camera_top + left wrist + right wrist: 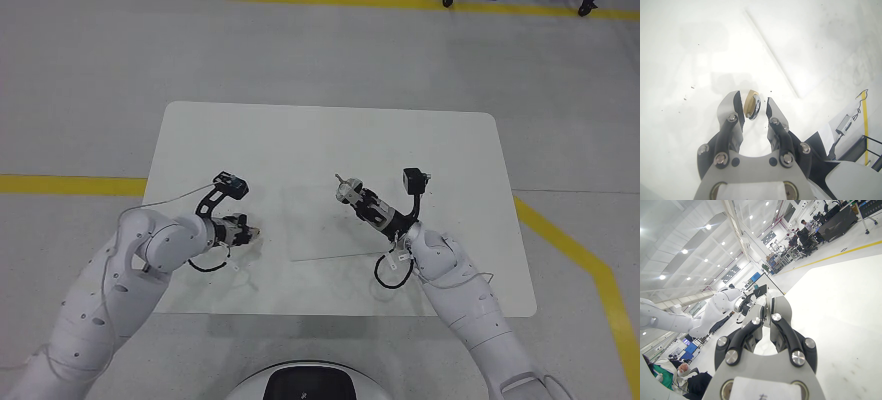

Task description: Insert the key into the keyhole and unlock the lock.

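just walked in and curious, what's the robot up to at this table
The left gripper is a little above the table with the brass lock between its open jaws, touching one of them. The right gripper pinches the key, held apart from the lock. The key is not yet in the lock.

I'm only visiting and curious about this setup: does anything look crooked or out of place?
The small brass padlock with a chrome shackle sits tilted inside the open left gripper, leaning on one pad with a gap to the other, so nothing clamps it. The right gripper pinches the thin metal key apart from it.
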Available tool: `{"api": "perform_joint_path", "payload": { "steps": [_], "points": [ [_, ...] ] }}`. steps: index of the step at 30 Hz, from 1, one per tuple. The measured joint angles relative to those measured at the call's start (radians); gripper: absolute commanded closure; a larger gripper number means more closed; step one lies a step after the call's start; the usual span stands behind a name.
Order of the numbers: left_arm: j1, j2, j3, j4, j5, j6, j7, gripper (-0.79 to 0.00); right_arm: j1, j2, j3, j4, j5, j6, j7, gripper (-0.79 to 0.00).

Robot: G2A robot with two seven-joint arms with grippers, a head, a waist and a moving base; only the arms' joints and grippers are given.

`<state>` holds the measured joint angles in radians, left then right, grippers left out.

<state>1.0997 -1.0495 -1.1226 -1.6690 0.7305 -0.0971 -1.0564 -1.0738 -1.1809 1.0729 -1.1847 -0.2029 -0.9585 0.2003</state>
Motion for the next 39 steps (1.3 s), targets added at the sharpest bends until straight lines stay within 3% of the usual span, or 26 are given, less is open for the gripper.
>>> {"api": "perform_joint_path", "payload": {
  "steps": [11, 16, 21, 33, 39],
  "points": [
    [0.015, 0.004, -0.006, -0.017, 0.020, 0.006, -0.010, -0.169, 0.000, 0.000, 0.000, 0.000, 0.000, 0.000, 0.000, 0.000],
    [0.005, 0.001, 0.006, -0.009, 0.020, 0.014, -0.015, -0.154, 0.000, 0.000, 0.000, 0.000, 0.000, 0.000, 0.000, 0.000],
    [-0.004, -0.001, 0.015, 0.003, 0.023, 0.020, -0.013, -0.003, 0.000, 0.000, 0.000, 0.000, 0.000, 0.000, 0.000, 0.000],
    [-0.009, -0.002, 0.014, 0.006, 0.028, 0.036, -0.014, 0.000, 0.000, 0.000, 0.000, 0.000, 0.000, 0.000, 0.000, 0.000],
    [0.028, -0.002, -0.050, -0.010, -0.076, 0.021, 0.130, 0.000, 0.000, 0.000, 0.000, 0.000, 0.000, 0.000, 0.000, 0.000]
  ]
}}
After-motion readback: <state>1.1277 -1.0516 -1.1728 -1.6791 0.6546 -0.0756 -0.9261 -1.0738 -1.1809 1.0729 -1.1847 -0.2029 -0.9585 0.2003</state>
